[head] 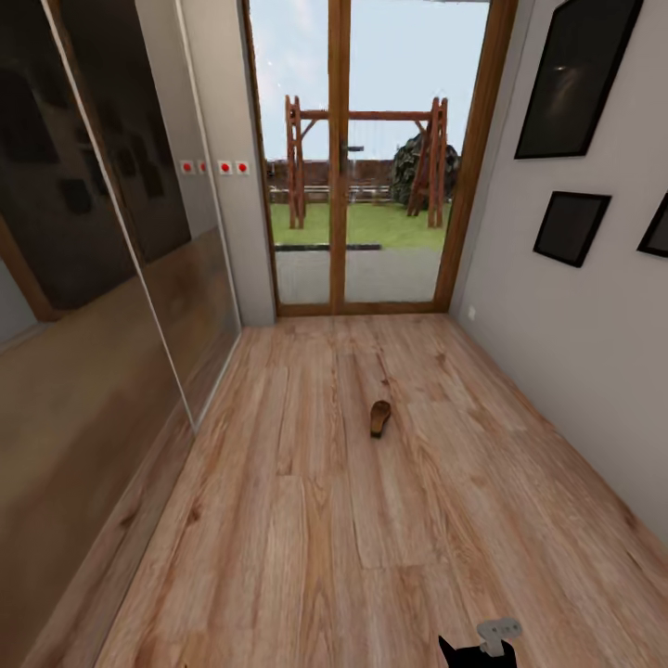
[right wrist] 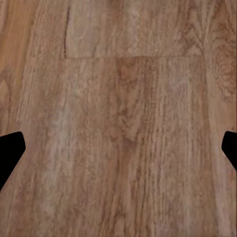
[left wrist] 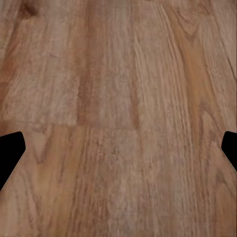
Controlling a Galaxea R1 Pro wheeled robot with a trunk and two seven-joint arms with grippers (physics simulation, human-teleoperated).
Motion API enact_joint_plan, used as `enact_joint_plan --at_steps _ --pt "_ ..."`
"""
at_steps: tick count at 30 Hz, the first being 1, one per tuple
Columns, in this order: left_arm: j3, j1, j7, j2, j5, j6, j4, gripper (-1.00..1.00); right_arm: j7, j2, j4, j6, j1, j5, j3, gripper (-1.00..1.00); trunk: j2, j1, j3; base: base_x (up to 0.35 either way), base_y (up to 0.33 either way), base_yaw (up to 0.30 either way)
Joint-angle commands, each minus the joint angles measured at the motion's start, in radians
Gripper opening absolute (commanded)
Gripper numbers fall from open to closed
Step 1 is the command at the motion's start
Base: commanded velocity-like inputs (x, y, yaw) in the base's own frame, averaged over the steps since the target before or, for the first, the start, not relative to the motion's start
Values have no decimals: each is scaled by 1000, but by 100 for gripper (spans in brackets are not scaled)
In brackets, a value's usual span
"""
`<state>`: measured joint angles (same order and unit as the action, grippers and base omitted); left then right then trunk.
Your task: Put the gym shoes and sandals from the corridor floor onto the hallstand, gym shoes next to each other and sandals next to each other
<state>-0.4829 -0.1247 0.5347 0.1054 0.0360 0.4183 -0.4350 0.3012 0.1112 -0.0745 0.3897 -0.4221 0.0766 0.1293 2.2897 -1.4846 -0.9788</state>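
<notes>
Mirrored wardrobe doors (head: 102, 306) line the left wall. Mid-corridor, one brown sandal (head: 379, 417) lies on the wood floor (head: 278, 520), well ahead, before the glass door (head: 371, 158). Both grippers (left wrist: 118, 153) (right wrist: 118, 153) hang wide and empty over bare planks. That sandal is unplaced, judging from here.

I am in the corridor of a home. A wood-plank floor (head: 353, 520) runs up to a glazed wooden door (head: 371, 158) that looks onto a garden with a swing frame (head: 366, 158). Beside the door hang dark picture frames (head: 571, 227); opposite them stand mirrored wardrobe doors (head: 93, 278).
</notes>
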Motion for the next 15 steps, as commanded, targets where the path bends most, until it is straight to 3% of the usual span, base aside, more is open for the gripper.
enact_joint_plan --at_steps 1,15 --pt "-8 -1 8 -1 4 2 1 100 4 0 1 3 0 8 9 100 0 0 -1 337 0 0" --pt "-8 -1 8 0 3 2 1 100 4 0 1 3 -1 8 9 100 0 0 -1 337 0 0"
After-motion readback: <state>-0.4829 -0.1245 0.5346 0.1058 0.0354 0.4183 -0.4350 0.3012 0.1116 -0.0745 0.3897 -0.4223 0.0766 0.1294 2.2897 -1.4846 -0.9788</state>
